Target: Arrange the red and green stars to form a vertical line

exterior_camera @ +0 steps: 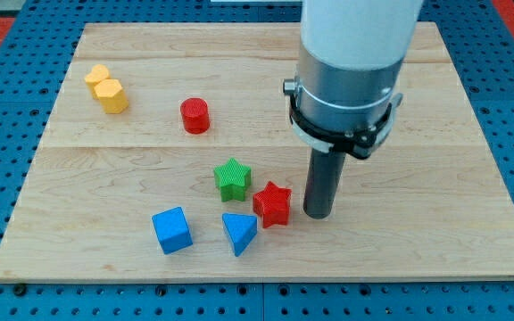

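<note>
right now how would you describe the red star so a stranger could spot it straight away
Start at the wooden board and find my tip, the dark rod's lower end. The red star sits just to its left in the view, below and right of the green star. The only other red block is a round cylinder.

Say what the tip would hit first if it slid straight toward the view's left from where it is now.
Most likely the red star: my tip sits just to its right, nearly touching. The green star lies further left and slightly higher, so it would come second, if at all.
</note>
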{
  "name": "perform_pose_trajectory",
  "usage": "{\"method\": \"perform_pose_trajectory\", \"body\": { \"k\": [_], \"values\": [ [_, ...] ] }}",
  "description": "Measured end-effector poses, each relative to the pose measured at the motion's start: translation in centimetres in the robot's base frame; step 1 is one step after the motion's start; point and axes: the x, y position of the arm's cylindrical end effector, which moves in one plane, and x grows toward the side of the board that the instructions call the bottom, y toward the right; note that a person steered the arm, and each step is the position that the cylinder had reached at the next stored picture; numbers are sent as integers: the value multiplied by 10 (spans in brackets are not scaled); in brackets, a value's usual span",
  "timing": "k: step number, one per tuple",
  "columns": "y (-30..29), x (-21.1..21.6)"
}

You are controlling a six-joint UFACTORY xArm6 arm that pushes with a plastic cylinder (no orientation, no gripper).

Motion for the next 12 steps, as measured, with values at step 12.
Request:
{"method": "perform_pose_trajectory", "body": {
  "k": [12],
  "values": [
    [-128,-44]
  ]
}}
